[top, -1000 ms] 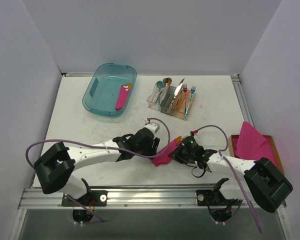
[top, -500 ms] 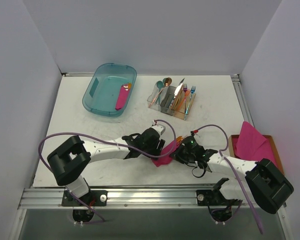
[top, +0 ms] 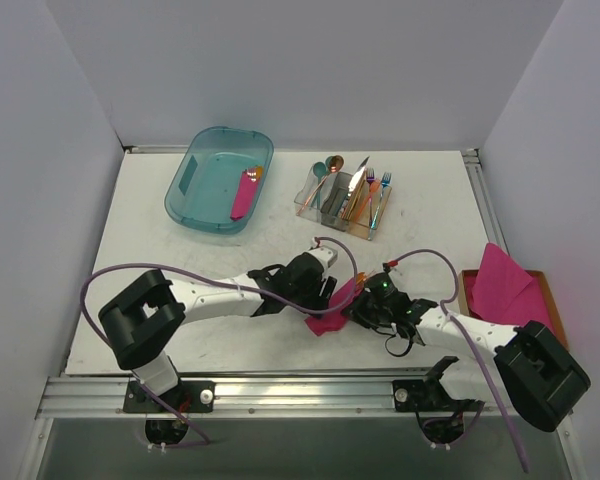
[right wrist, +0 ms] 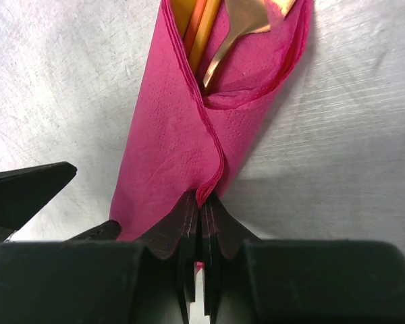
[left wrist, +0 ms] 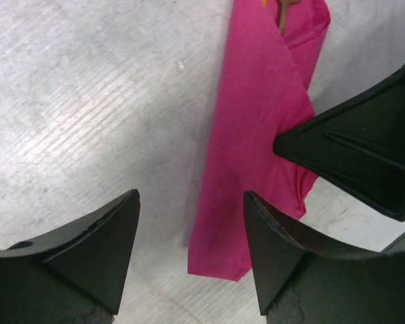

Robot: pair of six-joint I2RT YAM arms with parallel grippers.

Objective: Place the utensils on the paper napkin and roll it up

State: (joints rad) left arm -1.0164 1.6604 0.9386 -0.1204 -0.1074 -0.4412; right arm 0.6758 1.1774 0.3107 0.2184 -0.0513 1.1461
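Note:
The paper napkin (top: pixel 329 316) lies near the table's front as a loose magenta roll (right wrist: pixel 167 138) around the copper utensils (right wrist: pixel 219 30), whose ends stick out of its far end (top: pixel 358 288). My right gripper (right wrist: pixel 201 202) is shut on the napkin's folded edge near the roll's near end (top: pixel 356 308). My left gripper (left wrist: pixel 189 251) hangs open just above the table at the roll's other side (top: pixel 330 297). The napkin's lower corner (left wrist: pixel 246 223) lies between its fingers without touching them. The right gripper's finger (left wrist: pixel 364 155) shows at the right of the left wrist view.
A teal bin (top: pixel 195 195) at the back left holds a rolled pink napkin (top: pixel 244 193). A clear caddy (top: pixel 345 200) with assorted cutlery stands at the back centre. A wooden box with a stack of pink sheets (top: pixel 502 283) sits at the right edge.
My left arm has swung right, bringing its open gripper up against the napkin roll. The right gripper has kept its hold on the napkin's edge.

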